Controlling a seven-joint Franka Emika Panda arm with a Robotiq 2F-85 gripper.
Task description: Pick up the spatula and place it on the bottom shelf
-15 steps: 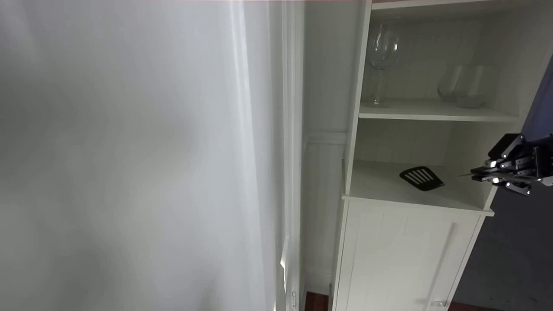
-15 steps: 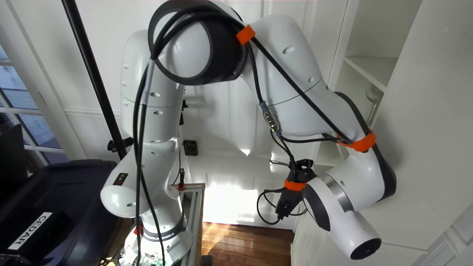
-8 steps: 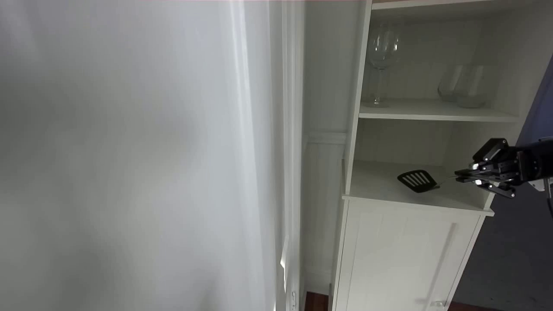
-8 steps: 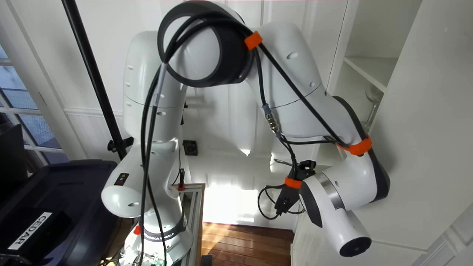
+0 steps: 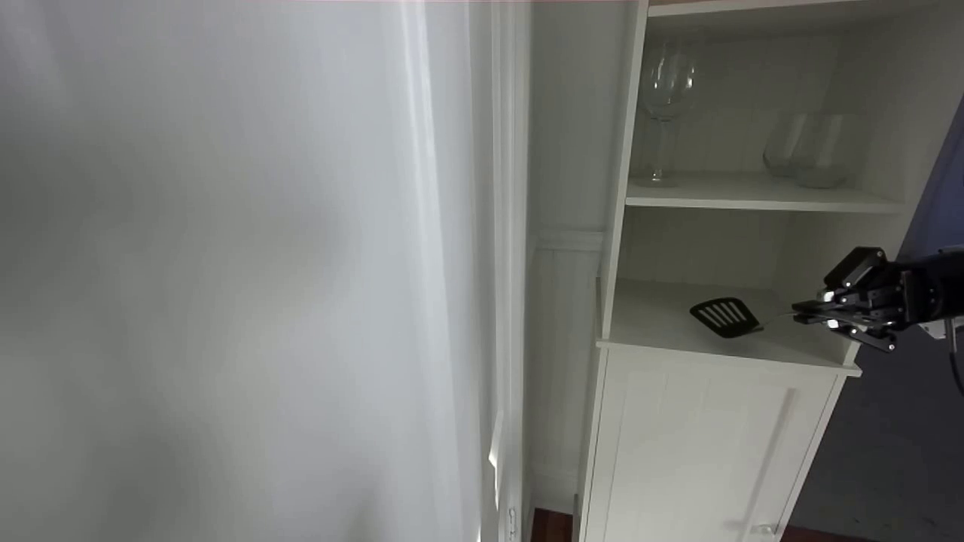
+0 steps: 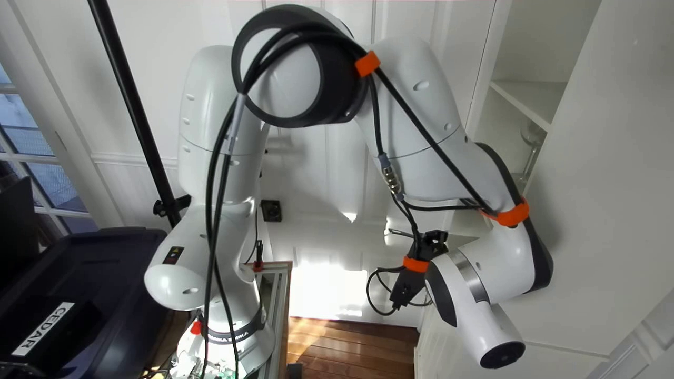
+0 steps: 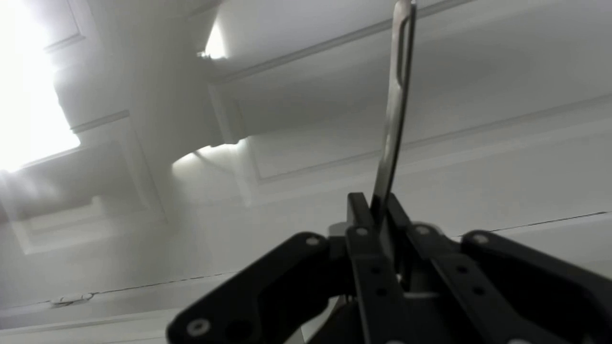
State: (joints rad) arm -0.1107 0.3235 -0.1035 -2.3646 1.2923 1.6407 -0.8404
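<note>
The spatula's black slotted head shows over the floor of the bottom shelf in an exterior view. I cannot tell whether it touches that floor. My gripper is at the cabinet's open right side, shut on the thin grey handle. In the wrist view the jaws pinch the metal handle, whose slotted end sticks out past the fingertips. The gripper and handle end also show in an exterior view, where the spatula head is hidden.
A higher shelf board holds a wine glass and stemless glasses above the spatula. The cabinet door is below. A white panelled door stands beside the arm. Cables loop by the wrist.
In an exterior view the gripper has moved left and slightly down, towards the shelf. The spatula head has shifted a little left and down with it. The arm has shifted slightly; the grip holds.
</note>
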